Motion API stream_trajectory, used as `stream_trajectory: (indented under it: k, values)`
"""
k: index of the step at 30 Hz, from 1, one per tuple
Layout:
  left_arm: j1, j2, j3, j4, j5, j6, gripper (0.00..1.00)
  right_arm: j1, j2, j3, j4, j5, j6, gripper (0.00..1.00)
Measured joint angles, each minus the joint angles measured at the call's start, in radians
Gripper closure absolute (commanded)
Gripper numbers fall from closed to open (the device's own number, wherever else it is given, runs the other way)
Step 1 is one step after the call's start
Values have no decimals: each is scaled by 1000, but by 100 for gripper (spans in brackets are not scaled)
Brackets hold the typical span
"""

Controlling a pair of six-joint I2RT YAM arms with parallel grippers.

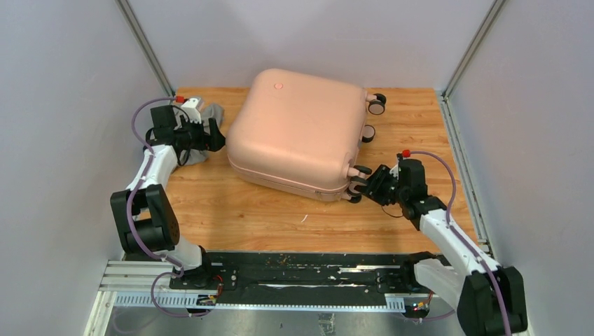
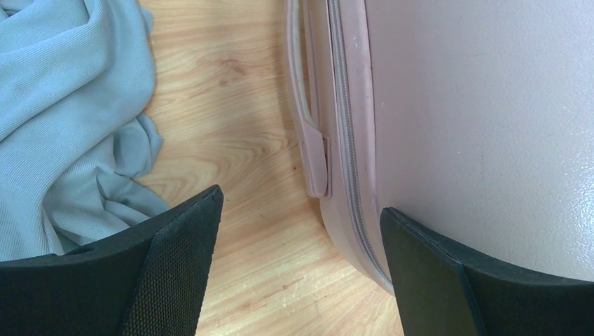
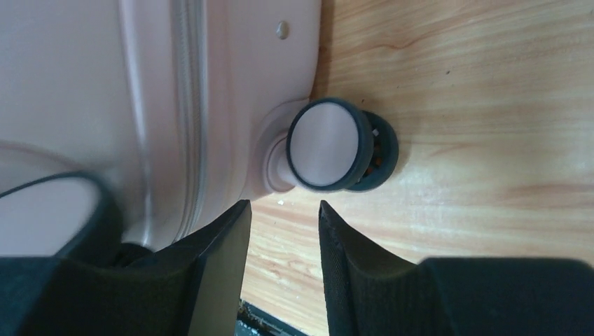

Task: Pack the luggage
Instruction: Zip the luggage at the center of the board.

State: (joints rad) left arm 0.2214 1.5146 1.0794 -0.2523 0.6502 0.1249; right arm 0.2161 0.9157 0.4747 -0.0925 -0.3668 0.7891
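Observation:
The luggage (image 1: 298, 129), a pale pink hard-shell suitcase, lies shut and flat on the wooden table. My left gripper (image 1: 218, 137) is at its left side, open wide. In the left wrist view the left gripper (image 2: 301, 201) straddles bare wood and the luggage's (image 2: 483, 105) rounded zipped edge, just below the side handle (image 2: 308, 119). My right gripper (image 1: 362, 185) is at the near right corner between two wheels. In the right wrist view the right gripper (image 3: 280, 208) is narrowly open over bare wood, just short of a black-rimmed wheel (image 3: 329, 143), and holds nothing.
A blue-grey cloth (image 1: 208, 114) lies crumpled at the table's left, behind my left gripper, and fills the left of the left wrist view as the cloth (image 2: 63, 105). Two more wheels (image 1: 377, 103) stick out at the far right. Grey walls enclose the table on three sides.

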Motion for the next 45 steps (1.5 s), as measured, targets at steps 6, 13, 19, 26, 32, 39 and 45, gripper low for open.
stream_trajectory:
  k: [6, 13, 19, 26, 32, 39, 45]
  values:
    - [9, 3, -28, 59, 7, -9, 12, -6, 254, 97, 85, 4, 1, 56]
    - [13, 3, -74, 122, 26, -20, 13, -3, 473, 270, 164, 28, -6, 56]
    - [13, 3, -88, 150, 39, -18, 13, -14, 629, 422, 164, 101, -35, 57]
    - [14, -5, -89, 149, 22, 11, 14, -16, 818, 619, 156, 117, -68, 57]
    - [14, -20, -90, 124, 8, 35, 13, -16, 947, 785, 160, 124, -99, 56]
    - [19, -23, -67, 79, -10, 36, 13, -19, 939, 826, 80, 147, -188, 43]
    - [55, -23, -34, 24, 40, 4, 13, -109, 567, 554, 45, 141, -208, 32]
